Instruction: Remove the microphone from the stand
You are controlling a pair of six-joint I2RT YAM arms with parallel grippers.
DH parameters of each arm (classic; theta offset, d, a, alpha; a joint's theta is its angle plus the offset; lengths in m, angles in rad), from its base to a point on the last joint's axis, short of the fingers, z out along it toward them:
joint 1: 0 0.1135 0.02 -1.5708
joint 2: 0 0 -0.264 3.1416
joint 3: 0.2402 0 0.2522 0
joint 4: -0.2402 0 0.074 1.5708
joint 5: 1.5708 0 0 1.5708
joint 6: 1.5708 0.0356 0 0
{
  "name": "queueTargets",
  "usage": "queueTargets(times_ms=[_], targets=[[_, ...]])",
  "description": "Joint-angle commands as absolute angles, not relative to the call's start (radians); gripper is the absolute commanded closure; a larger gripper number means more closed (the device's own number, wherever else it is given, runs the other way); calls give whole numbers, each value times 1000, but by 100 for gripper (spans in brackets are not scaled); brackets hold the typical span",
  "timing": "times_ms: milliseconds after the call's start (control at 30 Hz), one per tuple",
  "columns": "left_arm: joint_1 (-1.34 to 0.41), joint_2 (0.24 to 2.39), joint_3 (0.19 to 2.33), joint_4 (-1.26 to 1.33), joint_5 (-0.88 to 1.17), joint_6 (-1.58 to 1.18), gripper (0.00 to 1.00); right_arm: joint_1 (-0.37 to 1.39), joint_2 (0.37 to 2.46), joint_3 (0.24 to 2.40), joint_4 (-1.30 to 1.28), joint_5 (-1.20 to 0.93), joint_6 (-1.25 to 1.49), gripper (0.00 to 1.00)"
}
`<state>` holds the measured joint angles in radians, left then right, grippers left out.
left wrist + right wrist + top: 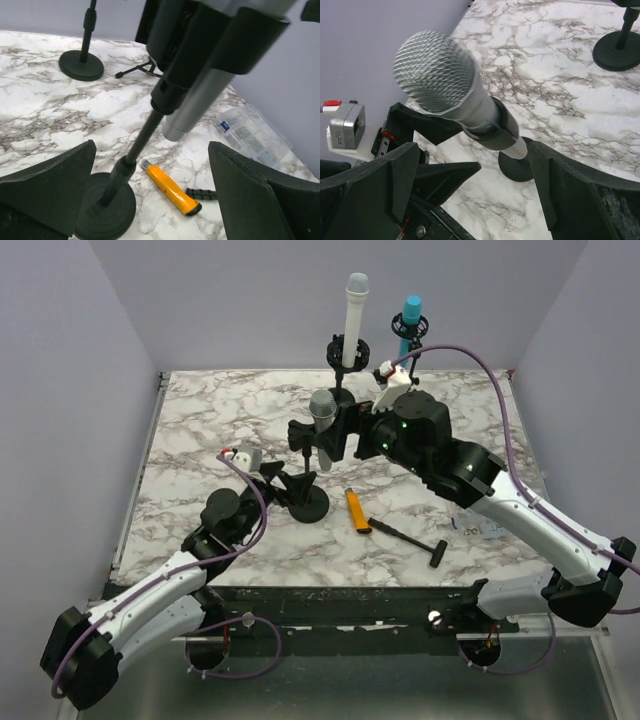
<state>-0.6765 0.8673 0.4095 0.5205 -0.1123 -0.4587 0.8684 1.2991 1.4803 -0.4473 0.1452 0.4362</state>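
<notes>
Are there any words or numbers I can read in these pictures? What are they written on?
None of the text here can be read.
Blue label on the clear plastic box: it has some marks, but they are too small and blurred to read.
Orange knife: no writing shows.
Silver microphone: no brand or writing shows.

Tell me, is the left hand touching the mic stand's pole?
Apart. In the left wrist view the left hand has its fingers spread wide, with bare marble between each finger and the pole.
</notes>
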Motion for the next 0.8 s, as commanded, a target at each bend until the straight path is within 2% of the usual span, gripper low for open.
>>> queueTargets(times_ms=[0,133,200,400,567,767], targets=[[-678,698,390,299,-1,-466,1,990,1349,1558,-505,401,444,0],[-674,545,444,70,13,-475,1,1060,1416,1630,-548,643,456,0],[-671,498,484,-18,-5,-479,1,1070,1461,1667,-560,697,438,0],[-627,496,618,-222,-115,-456,1,1096,1590,1817,-632,836,410,2],[-500,528,641,-189,94,-479,1,1106,1646,1889,-665,891,388,8],[-416,563,667,-125,282,-484,1,1106,1667,1914,-652,903,344,23]])
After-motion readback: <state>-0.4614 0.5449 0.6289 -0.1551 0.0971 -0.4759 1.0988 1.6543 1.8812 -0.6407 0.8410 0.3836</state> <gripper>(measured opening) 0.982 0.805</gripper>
